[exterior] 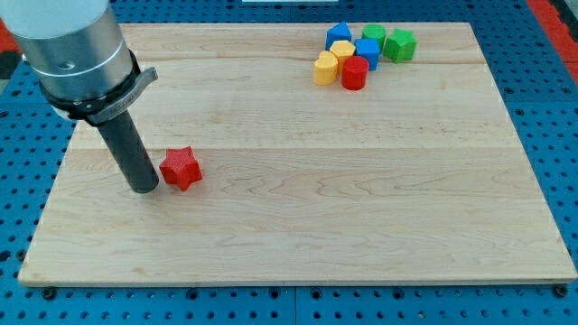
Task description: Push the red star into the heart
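Note:
The red star (pixel 181 168) lies on the left part of the wooden board (pixel 298 226). My tip (pixel 144 189) stands on the board just to the star's left, almost touching it. Two yellow blocks sit in a cluster at the view's top right: one at the cluster's left end (pixel 325 68) and one just above and right of it (pixel 342 51). I cannot tell for certain which of them is the heart; the left one looks more like it. The cluster is far from the star, up and to the right.
The same cluster holds a red cylinder-like block (pixel 354 73), two blue blocks (pixel 339 36) (pixel 367 52) and two green blocks (pixel 373 38) (pixel 399 44), packed close together. The arm's grey body (pixel 72 45) rises over the board's top left corner.

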Controlling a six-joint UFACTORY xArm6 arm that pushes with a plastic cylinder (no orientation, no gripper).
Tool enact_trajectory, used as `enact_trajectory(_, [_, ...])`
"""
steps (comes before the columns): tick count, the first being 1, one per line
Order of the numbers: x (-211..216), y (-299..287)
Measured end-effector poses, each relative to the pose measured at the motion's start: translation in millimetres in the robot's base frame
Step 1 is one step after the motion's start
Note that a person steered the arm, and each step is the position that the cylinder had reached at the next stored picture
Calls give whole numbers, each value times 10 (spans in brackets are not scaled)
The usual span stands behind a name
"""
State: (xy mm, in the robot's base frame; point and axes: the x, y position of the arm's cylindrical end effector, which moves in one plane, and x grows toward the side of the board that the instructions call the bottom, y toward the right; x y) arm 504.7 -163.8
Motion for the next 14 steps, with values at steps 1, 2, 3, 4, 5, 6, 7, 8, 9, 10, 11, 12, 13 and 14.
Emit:
enact_trajectory(1, [-107,463])
enact_trajectory(2, [-761,368])
enact_trajectory(3, [-1318,3])
enact_trajectory(4, [-1207,368])
enact_trajectory(5, [-868,758])
enact_trajectory(6, [-718,1251])
enact_trajectory(7, [-409,1588])
enact_trajectory(8, [-1278,1776])
enact_trajectory(9, [-1353,1552])
enact_trajectory(10, [-1040,1268])
enact_trajectory(11, [-1527,746])
enact_trajectory(12, [-1784,820])
enact_trajectory(13, [-1833,1160])
enact_trajectory(14, [-1837,1748])
